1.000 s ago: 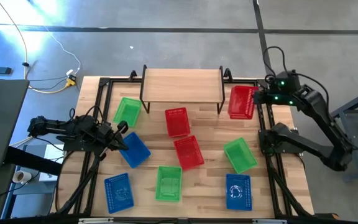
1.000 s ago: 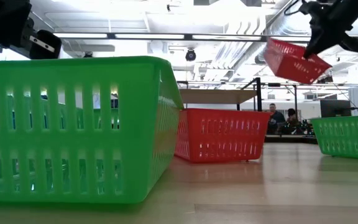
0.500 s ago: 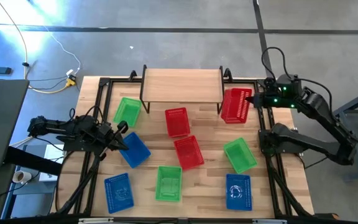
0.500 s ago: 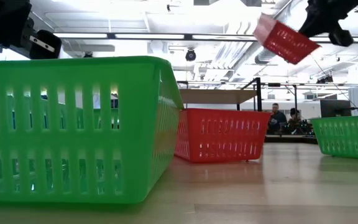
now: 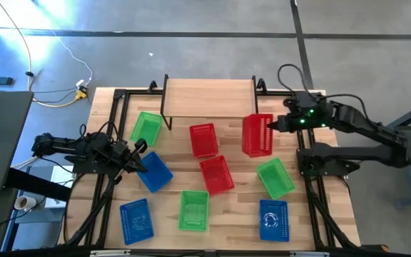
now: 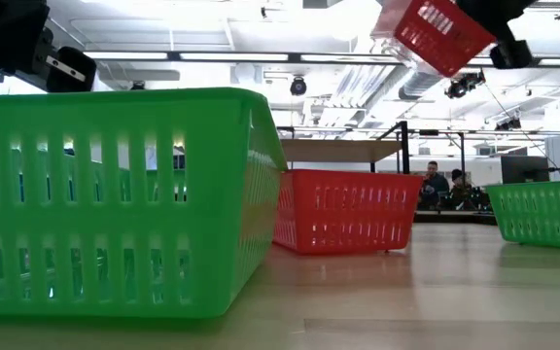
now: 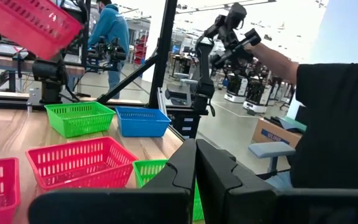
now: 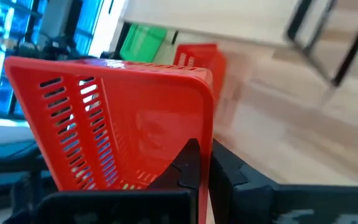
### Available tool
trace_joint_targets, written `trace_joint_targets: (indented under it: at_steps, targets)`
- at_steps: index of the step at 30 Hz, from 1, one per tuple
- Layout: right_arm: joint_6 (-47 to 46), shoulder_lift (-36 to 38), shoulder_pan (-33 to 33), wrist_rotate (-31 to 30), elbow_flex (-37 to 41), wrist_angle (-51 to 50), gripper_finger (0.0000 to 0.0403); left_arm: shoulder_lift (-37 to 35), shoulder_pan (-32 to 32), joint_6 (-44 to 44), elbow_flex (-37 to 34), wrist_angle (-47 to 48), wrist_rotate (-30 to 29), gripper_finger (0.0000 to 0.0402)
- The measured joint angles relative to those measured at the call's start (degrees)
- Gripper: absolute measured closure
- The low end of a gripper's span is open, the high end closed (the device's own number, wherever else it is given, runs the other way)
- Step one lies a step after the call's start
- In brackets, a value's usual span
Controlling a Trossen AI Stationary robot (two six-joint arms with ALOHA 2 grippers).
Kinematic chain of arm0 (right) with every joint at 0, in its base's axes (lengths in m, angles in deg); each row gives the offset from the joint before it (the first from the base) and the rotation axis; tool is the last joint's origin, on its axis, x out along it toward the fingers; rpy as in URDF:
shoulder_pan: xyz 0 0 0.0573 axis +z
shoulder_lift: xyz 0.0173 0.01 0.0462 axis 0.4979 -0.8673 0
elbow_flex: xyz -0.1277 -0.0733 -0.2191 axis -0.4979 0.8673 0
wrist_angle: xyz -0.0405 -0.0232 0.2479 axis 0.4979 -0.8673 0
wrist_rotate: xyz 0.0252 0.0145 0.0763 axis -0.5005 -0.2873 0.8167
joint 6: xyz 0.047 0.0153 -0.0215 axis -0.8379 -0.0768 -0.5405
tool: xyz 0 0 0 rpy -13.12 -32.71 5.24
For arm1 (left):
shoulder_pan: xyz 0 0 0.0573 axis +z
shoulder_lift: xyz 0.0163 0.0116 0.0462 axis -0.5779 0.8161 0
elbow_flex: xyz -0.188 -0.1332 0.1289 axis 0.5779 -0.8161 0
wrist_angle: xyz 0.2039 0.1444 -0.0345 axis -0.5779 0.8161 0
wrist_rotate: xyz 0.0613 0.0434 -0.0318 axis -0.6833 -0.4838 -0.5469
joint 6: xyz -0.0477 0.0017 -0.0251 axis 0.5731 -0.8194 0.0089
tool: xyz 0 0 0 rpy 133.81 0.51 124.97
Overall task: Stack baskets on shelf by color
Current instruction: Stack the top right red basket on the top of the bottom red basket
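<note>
My right gripper (image 5: 275,125) is shut on a red basket (image 5: 257,135) and holds it in the air just in front of the right end of the shelf (image 5: 209,98). The low view shows this basket (image 6: 431,34) high up and tilted. Two more red baskets (image 5: 203,139) (image 5: 216,175), three green ones (image 5: 146,128) (image 5: 193,210) (image 5: 275,178) and three blue ones (image 5: 154,171) (image 5: 134,219) (image 5: 274,219) rest on their bottoms on the table. My left gripper (image 5: 138,148) waits shut at the table's left side. My right gripper pinches one wall of the red basket at its rim (image 8: 205,134) between its two fingers (image 8: 188,163), coming from the table's right and slanting downward. The fingers hide the exact spot. The basket is lifted clear of the table and tipped onto its side.
The shelf's plank top is bare wood on thin black legs (image 5: 254,114). Black frame rails (image 5: 302,153) run along both table sides. A person in a black shirt (image 7: 334,118) stands beyond the table's near edge. Bare tabletop (image 5: 237,214) lies between the baskets.
My right gripper has swung from the table's right edge toward the left, carrying the red basket to a spot by the shelf's right end. It has turned as it went, and the basket has tipped further and risen in the low view.
</note>
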Motion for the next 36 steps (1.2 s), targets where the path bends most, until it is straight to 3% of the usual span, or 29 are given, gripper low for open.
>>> trace_joint_targets:
  at_steps: [12,23,29,36]
  targets:
    - [-7.13,-10.53,10.59,-1.31,0.00,10.71,0.0403,-0.02,-0.01,-0.02,0.01,0.00,0.00,0.0401]
    - [-10.19,-17.55,15.62,-2.40,0.00,22.12,0.0403,-0.01,-0.01,-0.02,0.02,0.02,0.00,0.0401]
    - [-6.17,-23.45,16.37,-2.41,-8.15,18.56,0.0403,-0.02,0.00,-0.02,0.00,0.15,0.00,0.0401]
    - [-6.73,-31.07,15.70,0.68,-15.34,6.54,0.0403,-0.01,0.00,-0.02,0.02,0.44,0.00,0.0401]
